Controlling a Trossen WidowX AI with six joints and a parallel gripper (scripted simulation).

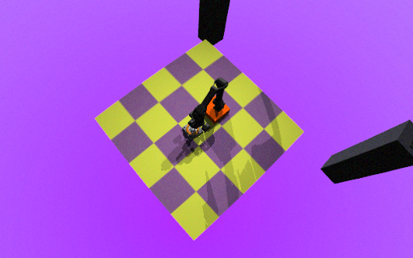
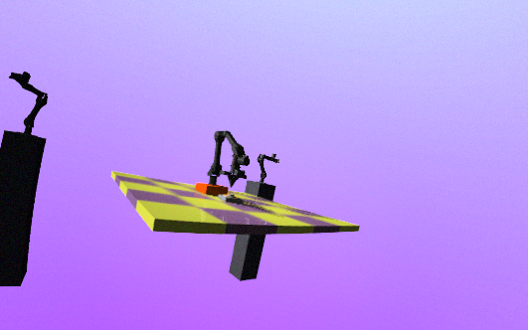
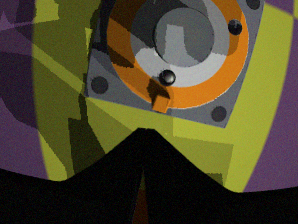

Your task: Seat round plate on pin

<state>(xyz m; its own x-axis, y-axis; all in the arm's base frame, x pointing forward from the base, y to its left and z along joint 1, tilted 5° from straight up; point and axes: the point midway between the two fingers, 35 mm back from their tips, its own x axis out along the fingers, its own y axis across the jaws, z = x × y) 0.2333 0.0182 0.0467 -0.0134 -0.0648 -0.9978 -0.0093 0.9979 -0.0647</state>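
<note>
My jaws were clenched on nothing above the round plate (image 3: 178, 36) mid-table; orange tab (image 3: 160, 103) faced me, orange block (image 1: 216, 110) just beside.

Plate (image 3: 200, 90) matt orange; post (image 3: 182, 32) perhaps metal.

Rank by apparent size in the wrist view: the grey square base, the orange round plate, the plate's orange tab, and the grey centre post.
Largest to smallest as they appear in the wrist view:
1. Grey square base
2. Orange round plate
3. Grey centre post
4. Orange tab
All lie at nearly the same depth, so the order holds.
</note>
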